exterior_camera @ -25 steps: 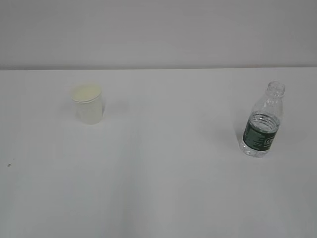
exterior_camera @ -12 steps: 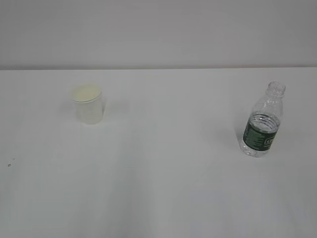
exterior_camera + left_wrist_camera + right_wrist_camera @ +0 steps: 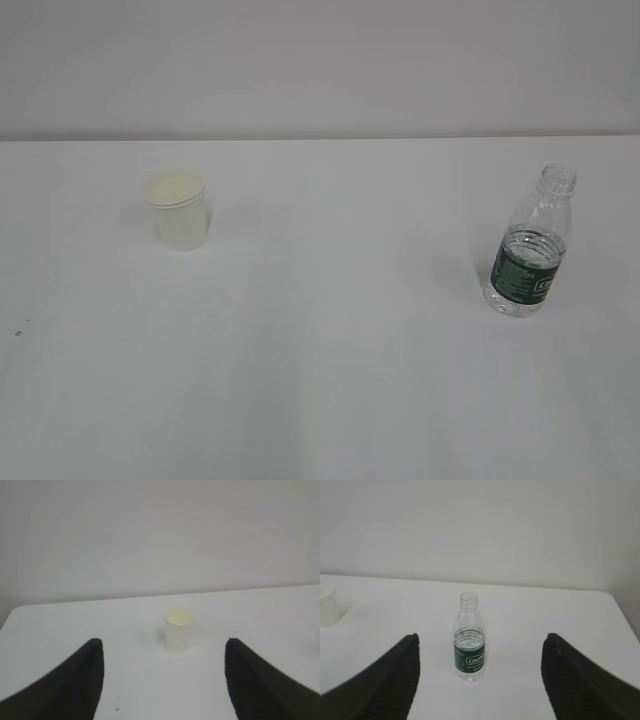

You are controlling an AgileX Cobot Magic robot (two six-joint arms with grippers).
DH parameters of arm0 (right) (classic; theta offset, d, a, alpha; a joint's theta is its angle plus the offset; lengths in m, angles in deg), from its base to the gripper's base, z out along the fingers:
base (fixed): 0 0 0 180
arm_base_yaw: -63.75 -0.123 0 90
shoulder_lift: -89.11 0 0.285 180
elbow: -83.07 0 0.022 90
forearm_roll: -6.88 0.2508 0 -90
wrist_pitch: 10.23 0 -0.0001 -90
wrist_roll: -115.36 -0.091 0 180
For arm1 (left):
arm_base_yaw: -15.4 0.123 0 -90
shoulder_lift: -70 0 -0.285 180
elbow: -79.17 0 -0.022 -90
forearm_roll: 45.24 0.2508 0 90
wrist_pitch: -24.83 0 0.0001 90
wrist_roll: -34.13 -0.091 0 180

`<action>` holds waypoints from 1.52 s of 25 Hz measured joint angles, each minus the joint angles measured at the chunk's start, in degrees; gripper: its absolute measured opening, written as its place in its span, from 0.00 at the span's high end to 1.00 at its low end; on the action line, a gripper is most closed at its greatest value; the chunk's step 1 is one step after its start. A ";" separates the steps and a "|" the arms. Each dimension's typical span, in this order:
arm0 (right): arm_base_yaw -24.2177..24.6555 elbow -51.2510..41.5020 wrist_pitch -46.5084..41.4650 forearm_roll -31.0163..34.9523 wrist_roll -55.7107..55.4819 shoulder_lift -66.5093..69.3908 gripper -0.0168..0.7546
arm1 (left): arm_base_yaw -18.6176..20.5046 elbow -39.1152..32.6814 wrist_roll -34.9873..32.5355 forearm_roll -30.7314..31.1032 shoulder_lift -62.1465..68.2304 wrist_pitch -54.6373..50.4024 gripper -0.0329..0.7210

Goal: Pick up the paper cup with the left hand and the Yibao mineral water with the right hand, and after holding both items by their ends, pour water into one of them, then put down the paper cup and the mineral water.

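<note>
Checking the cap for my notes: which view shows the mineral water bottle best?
The right wrist view: the Yibao mineral water stands centred, upright, uncapped, label readable. The exterior view shows it smaller, at the right. The left wrist view misses it.

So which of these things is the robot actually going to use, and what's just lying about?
For the job:
- paper cup, standing upright
- mineral water bottle, upright, no cap
- left fingers, open
- right fingers, open

Just lying about:
- a tiny dark speck on the white table
</note>
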 joint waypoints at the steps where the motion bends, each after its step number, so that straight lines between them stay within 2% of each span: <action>1: 0.00 0.00 0.86 -0.38 0.00 0.00 0.24 | 0.00 0.00 0.00 0.13 0.11 0.35 0.23; 15: 0.00 -2.09 9.91 -1.56 0.00 6.42 0.24 | 0.00 -0.35 0.00 2.24 12.16 6.76 0.25; 38: -0.21 -8.06 12.86 -1.56 0.00 10.64 0.24 | 0.00 -0.45 0.00 2.37 33.28 9.27 0.27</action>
